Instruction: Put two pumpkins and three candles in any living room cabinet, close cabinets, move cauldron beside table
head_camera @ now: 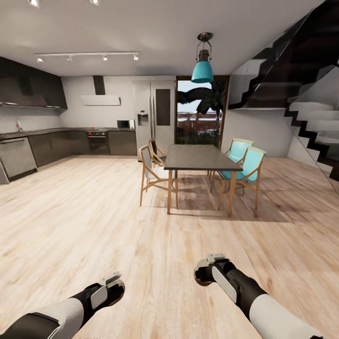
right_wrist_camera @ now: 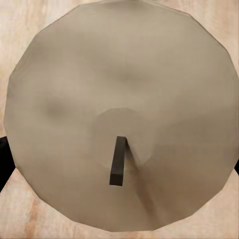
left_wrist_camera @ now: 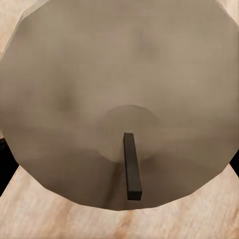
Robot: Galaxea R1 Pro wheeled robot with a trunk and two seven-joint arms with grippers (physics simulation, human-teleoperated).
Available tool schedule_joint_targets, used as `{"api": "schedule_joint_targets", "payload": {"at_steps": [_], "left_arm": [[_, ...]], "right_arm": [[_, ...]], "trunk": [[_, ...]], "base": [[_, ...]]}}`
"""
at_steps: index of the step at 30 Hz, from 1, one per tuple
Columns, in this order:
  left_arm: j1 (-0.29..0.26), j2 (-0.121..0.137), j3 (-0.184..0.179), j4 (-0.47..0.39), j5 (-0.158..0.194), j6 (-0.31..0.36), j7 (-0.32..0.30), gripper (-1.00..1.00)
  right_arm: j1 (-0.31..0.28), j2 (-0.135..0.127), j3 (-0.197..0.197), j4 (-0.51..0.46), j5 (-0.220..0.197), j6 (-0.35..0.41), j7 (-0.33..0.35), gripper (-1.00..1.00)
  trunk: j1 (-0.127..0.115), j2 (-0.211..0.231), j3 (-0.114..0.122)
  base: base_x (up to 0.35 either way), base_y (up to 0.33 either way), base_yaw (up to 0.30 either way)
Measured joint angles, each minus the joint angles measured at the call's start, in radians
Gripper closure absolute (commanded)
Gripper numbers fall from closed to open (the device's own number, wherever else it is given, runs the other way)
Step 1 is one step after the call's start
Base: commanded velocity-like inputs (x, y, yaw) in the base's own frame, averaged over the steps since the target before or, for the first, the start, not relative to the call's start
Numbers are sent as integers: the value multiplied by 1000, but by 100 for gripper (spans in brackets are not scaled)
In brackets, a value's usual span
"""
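Mostly floor (head_camera: 94,212): pale wood planks running to the dining table (head_camera: 200,157), dark top, four chairs around it. Kitchen counter (head_camera: 56,141) well left of that table, stairs (head_camera: 306,108) to its right, cut off by the frame edge. Teal lamp (head_camera: 202,68) hangs above the table.

Each wrist view shows a candle end-on: pale round top, dark wick, sides hidden. Left gripper (head_camera: 113,282) holds left candle (left_wrist_camera: 119,104); right gripper (head_camera: 209,268) holds right candle (right_wrist_camera: 122,114). Fingers hardly visible, so jaw opening is hard to read; both appear closed on the candles.
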Motion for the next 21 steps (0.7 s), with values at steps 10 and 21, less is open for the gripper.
{"api": "schedule_joint_targets", "payload": {"at_steps": [10,21], "left_arm": [[0,-3,0,0,0,-2,0,100],[0,-3,0,0,0,-2,0,100]], "right_arm": [[0,1,1,0,0,1,0,100],[0,0,102,0,-3,-1,-1,100]], "trunk": [[-38,70,33],[-81,147,61]], "base": [[0,0,280],[0,0,282]]}}
